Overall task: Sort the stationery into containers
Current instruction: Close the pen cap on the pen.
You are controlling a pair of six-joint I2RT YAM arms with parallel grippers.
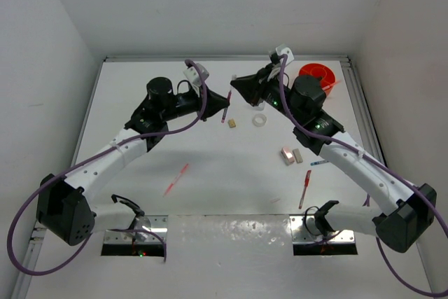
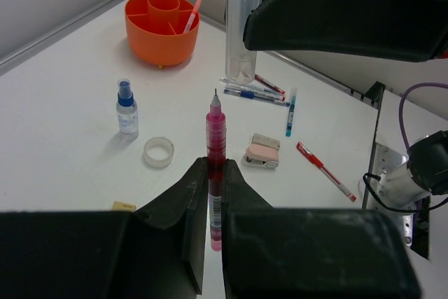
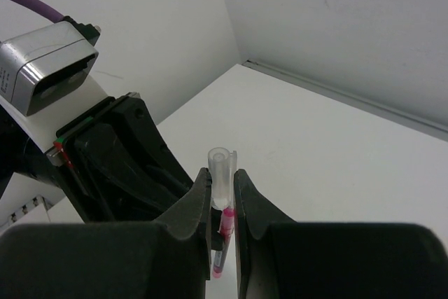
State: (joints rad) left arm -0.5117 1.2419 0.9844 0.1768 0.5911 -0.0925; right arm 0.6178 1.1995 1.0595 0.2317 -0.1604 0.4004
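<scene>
Above the middle of the table, the left gripper is clamped tight on a pink pen, its tip aimed at the right gripper. That one pinches a clear cap, probably to cap the pen before it goes in the orange tub at the far right.

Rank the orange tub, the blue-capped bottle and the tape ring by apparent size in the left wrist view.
1. orange tub: clearly largest, though farthest.
2 or 3. blue-capped bottle and tape ring: bottle taller, ring wider, too alike to rank.
</scene>
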